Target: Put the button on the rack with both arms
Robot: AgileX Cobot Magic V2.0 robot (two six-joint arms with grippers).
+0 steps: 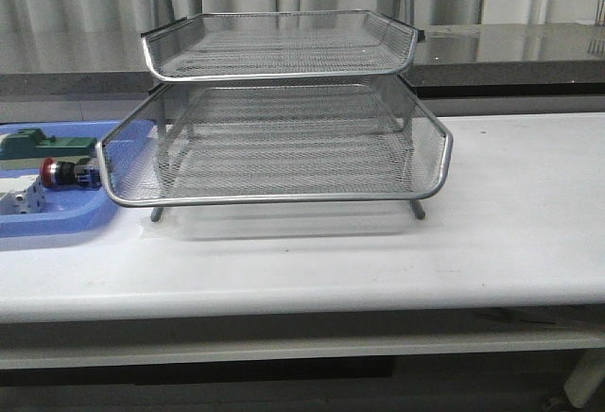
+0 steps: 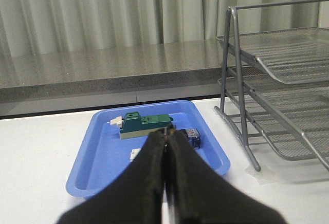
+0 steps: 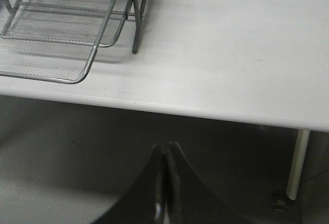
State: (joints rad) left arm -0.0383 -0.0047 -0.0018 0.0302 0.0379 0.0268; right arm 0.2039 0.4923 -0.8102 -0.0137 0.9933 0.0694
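Note:
The button (image 1: 66, 173), red cap with a blue rear block, lies on its side in the blue tray (image 1: 57, 218) at the table's left. In the left wrist view only its blue end (image 2: 193, 137) shows past my fingers. The silver wire-mesh rack (image 1: 284, 138) stands mid-table, its tiers holding nothing; it also shows in both wrist views (image 2: 288, 80) (image 3: 51, 34). My left gripper (image 2: 167, 134) is shut, holding nothing, short of the tray's near side. My right gripper (image 3: 165, 147) is shut, holding nothing, out past the table's front edge. Neither arm appears in the front view.
In the blue tray (image 2: 103, 167) also lie a green-topped rectangular block (image 2: 144, 124) and a small white block (image 2: 134, 155). A grey counter and curtains run behind the table. A table leg (image 3: 297, 165) stands at the right front.

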